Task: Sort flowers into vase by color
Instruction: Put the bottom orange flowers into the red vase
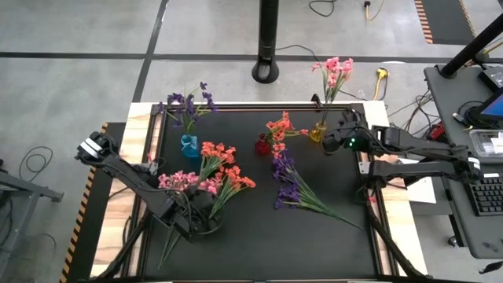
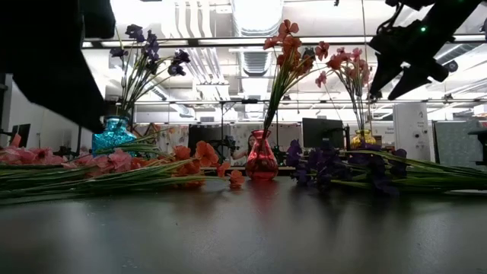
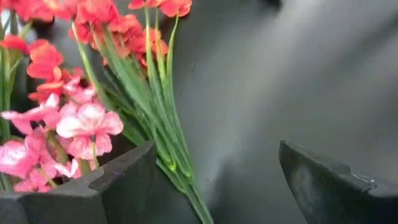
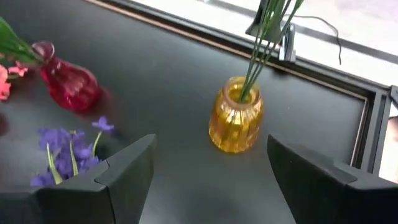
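Three small vases stand at the far side of the table. A blue vase (image 1: 189,145) holds purple flowers (image 1: 189,102), a red vase (image 1: 262,145) holds coral-red ones (image 1: 283,126), and a yellow vase (image 4: 235,115) holds pink ones (image 1: 334,71). Loose coral-red sprigs (image 1: 220,157), pink sprigs (image 1: 182,182) and purple sprigs (image 1: 287,179) lie flat on the mat. My left gripper (image 3: 217,186) is open just above the coral-red sprigs' green stems (image 3: 177,162), one finger on either side. My right gripper (image 4: 211,180) is open, raised beside the yellow vase.
A wooden border and metal rails (image 1: 145,134) frame the black mat (image 1: 314,244). The purple sprigs' stems (image 1: 334,212) reach toward the near right. Bare mat lies along the near edge. A black pole base (image 1: 267,72) stands on the floor beyond the far edge.
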{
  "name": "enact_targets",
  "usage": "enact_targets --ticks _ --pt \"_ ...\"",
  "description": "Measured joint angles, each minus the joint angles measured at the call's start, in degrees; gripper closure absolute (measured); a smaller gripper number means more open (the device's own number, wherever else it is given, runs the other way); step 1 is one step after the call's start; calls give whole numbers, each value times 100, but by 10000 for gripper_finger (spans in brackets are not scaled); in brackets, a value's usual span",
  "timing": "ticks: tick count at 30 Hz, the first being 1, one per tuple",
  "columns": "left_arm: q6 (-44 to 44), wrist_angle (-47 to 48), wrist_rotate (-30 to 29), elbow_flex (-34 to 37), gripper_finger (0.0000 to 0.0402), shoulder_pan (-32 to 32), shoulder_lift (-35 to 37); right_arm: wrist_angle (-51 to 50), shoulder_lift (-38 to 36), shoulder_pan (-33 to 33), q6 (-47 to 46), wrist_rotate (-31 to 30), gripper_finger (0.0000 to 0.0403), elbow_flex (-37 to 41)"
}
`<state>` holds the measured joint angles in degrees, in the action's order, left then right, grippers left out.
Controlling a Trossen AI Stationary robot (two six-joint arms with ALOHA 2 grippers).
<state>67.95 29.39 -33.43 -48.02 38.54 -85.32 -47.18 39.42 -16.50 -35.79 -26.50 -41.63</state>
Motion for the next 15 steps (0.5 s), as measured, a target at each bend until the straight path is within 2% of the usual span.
enact_targets --ticks 5,9,15 --pt "223 -112 -17 147 89 -2 -131 -48 7 229 -100 -2 99 0" --pt "200 -328 -32 126 91 -2 -566 -31 7 355 -131 -2 100 1" --pt "520 315 -95 -240 91 -9 -1388 -15 7 490 -133 -4 109 2"
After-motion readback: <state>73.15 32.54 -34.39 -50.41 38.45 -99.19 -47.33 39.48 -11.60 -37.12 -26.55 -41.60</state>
